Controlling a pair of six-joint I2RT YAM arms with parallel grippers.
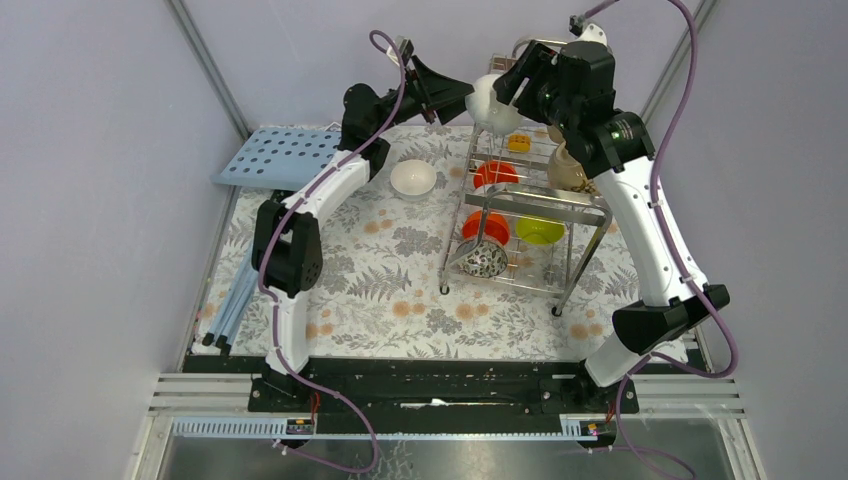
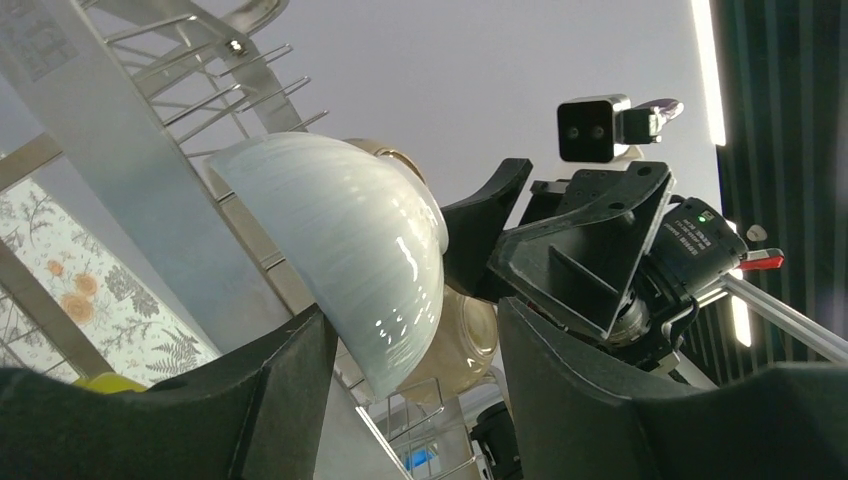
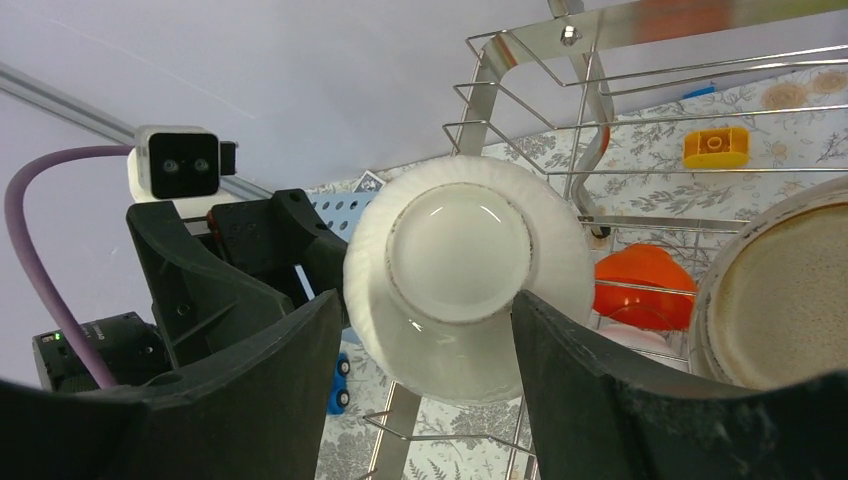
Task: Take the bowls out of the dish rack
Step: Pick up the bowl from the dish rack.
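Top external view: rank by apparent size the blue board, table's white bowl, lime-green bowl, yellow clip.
1. Blue board
2. white bowl on the table and lime-green bowl look alike
3. yellow clip

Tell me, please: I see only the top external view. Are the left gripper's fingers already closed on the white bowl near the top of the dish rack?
Observer: Not yet. In the left wrist view the white bowl lies between the left gripper's fingers, but a gap shows beside one finger.
Operator: Does the right gripper hold it?
Observer: Not yet. In the right wrist view its fingers flank the bowl, whose foot ring faces that camera.
Operator: Does the beige bowl touch it?
Observer: No. The right wrist view shows open space between them.
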